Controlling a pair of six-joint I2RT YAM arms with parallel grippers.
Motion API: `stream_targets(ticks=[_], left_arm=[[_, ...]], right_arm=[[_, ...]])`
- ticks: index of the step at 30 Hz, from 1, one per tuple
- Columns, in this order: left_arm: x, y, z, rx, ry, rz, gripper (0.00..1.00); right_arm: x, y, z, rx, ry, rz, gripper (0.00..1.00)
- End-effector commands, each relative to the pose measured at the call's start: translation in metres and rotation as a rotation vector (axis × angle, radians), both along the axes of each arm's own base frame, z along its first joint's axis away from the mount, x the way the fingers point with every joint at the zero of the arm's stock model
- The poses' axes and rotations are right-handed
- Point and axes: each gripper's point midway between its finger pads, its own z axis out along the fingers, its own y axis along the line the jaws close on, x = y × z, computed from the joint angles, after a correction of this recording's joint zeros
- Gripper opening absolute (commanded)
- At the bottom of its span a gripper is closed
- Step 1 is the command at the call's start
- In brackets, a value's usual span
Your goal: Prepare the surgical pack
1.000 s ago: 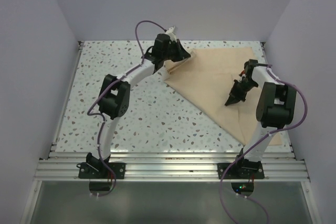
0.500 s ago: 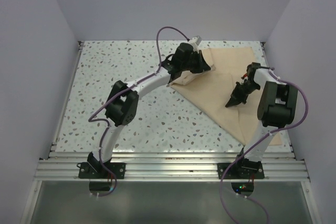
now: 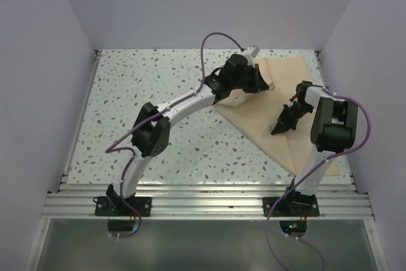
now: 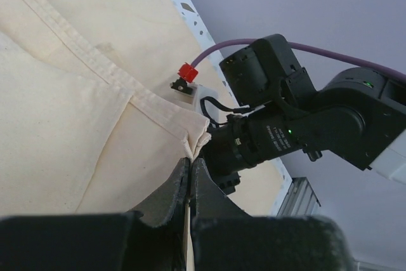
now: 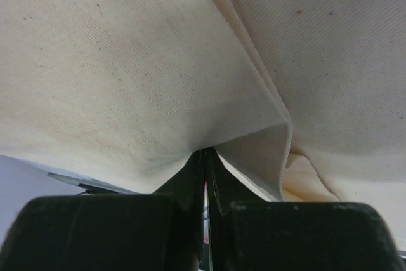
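**Both grippers clamped on the cloth**

We find the tan cloth sheet (image 3: 257, 115) lying over the far right part of the table (image 3: 146, 99). The left gripper (image 4: 190, 164) is pinched tight on a hemmed corner of the sheet, raised above the table's far middle. The right gripper (image 5: 204, 157) is closed on a fold of the sheet, nearer the table's right edge.

A flat white tabletop with dark speckles (image 3: 127, 93) is the ground here. Plain pale lilac walls (image 3: 209, 4) rise at its far, left and right edges (all one colour). Along its near edge run ribbed silver aluminium rails (image 3: 209, 196), then a smooth grey metal sheet (image 3: 203, 245).
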Motion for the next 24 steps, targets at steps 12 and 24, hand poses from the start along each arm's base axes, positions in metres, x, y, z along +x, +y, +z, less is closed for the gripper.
stream_targets(ticks=[12, 24], left_arm=[[-0.056, -0.031, -0.029, 0.035, 0.055, -0.124, 0.0], [-0.065, -0.025, -0.065, 0.071, 0.081, -0.267, 0.39]], right_arm=[[0.003, -0.01, -0.008, -0.04, 0.022, -0.011, 0.0], [0.007, -0.018, 0.006, -0.074, -0.002, 0.002, 0.0]])
